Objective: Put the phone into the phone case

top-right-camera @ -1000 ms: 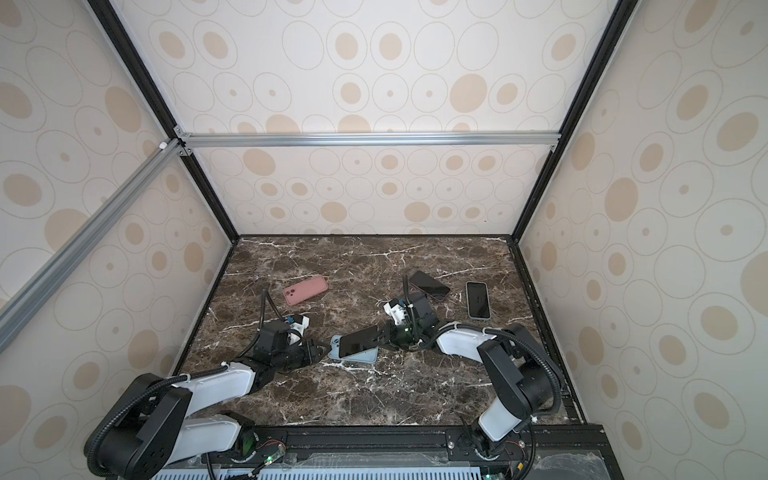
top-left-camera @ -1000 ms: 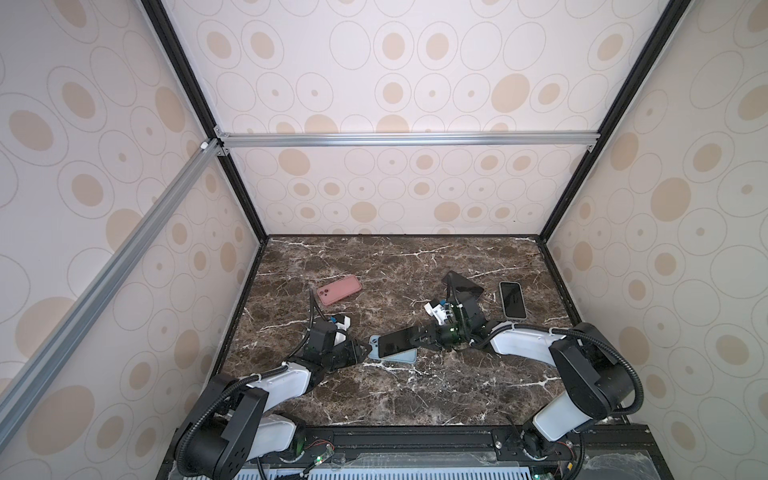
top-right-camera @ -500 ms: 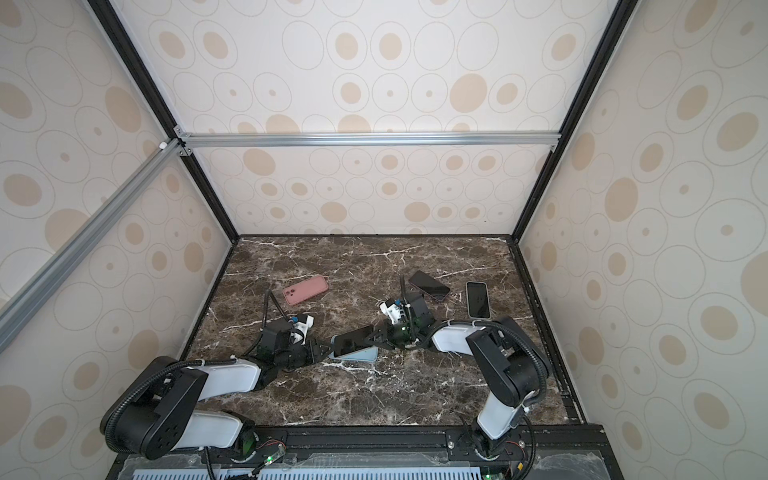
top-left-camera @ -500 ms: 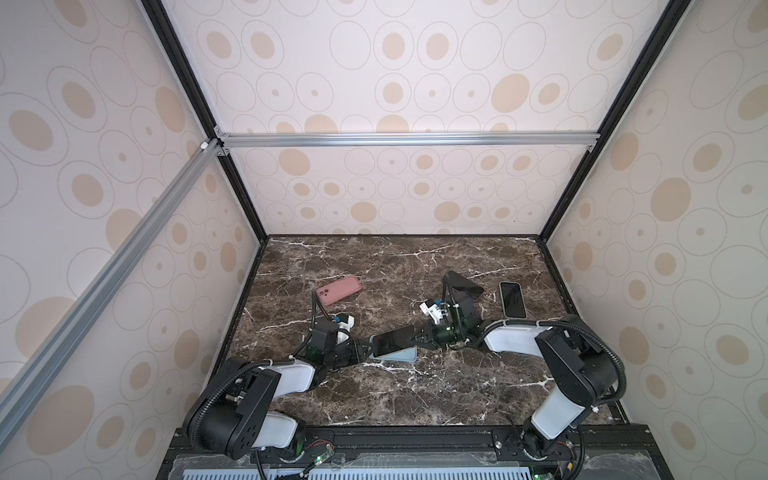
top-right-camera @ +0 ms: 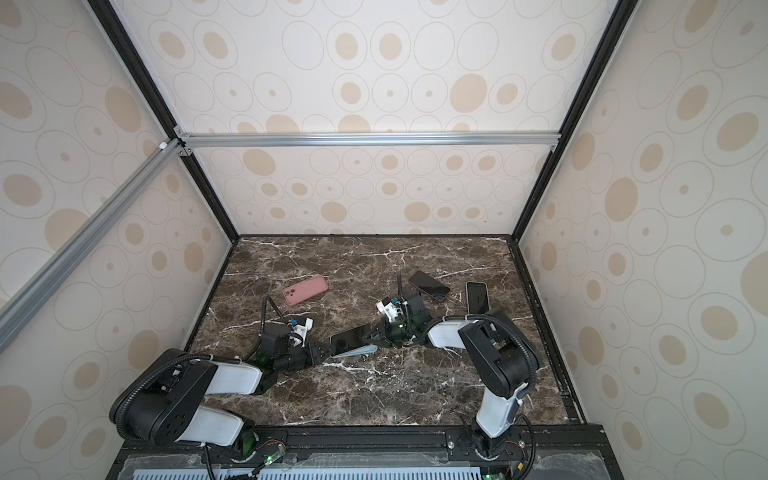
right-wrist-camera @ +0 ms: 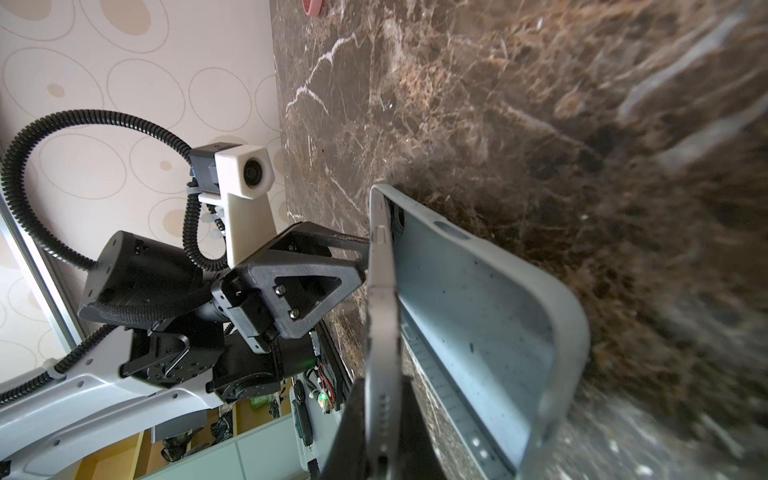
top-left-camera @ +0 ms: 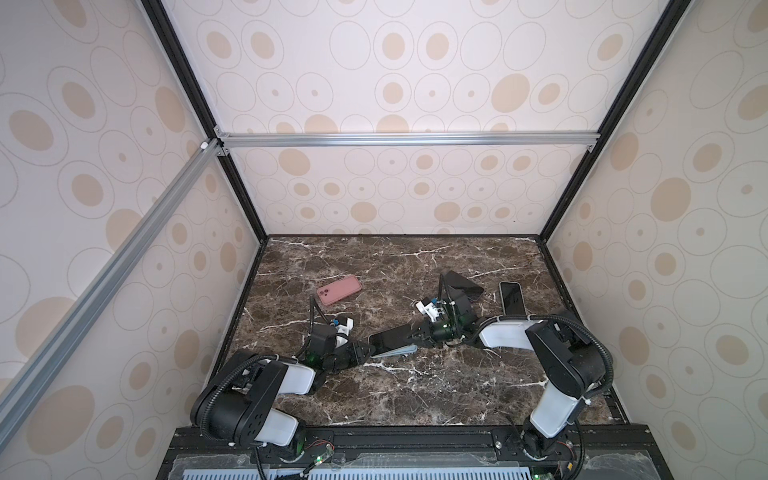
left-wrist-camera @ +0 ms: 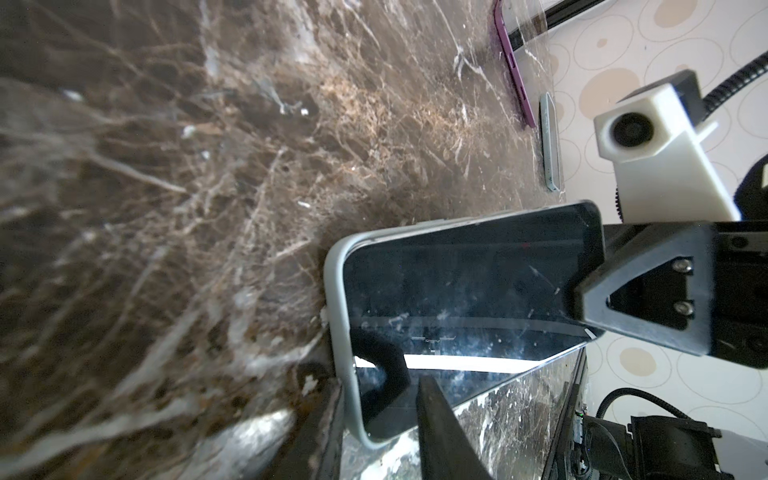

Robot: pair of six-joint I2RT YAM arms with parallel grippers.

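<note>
In both top views a dark-screened phone [top-left-camera: 390, 336] [top-right-camera: 351, 337] slants over a pale blue phone case [top-left-camera: 399, 351] [top-right-camera: 361, 352] lying on the marble. My right gripper [top-left-camera: 417, 332] [right-wrist-camera: 382, 399] is shut on the phone's raised right end. In the left wrist view the phone's [left-wrist-camera: 469, 270] other end sits inside the case rim [left-wrist-camera: 336, 291]. My left gripper [top-left-camera: 365, 349] [left-wrist-camera: 376, 382] straddles that end. One finger lies against the case's outside, and a gap shows between the other finger and the screen. The right wrist view shows the phone [right-wrist-camera: 380, 316] edge-on, angled away from the case's open inside [right-wrist-camera: 478, 307].
A pink case [top-left-camera: 338, 289] lies at the back left. A dark phone with a purple edge [top-left-camera: 465, 284] and another phone with a pale frame lie at the back right, close behind my right arm. Patterned walls enclose the marble table [top-left-camera: 415, 386].
My left gripper has slid right up to the case's left end and its jaws have narrowed. The phone, still held by the right gripper, has shifted slightly left.
</note>
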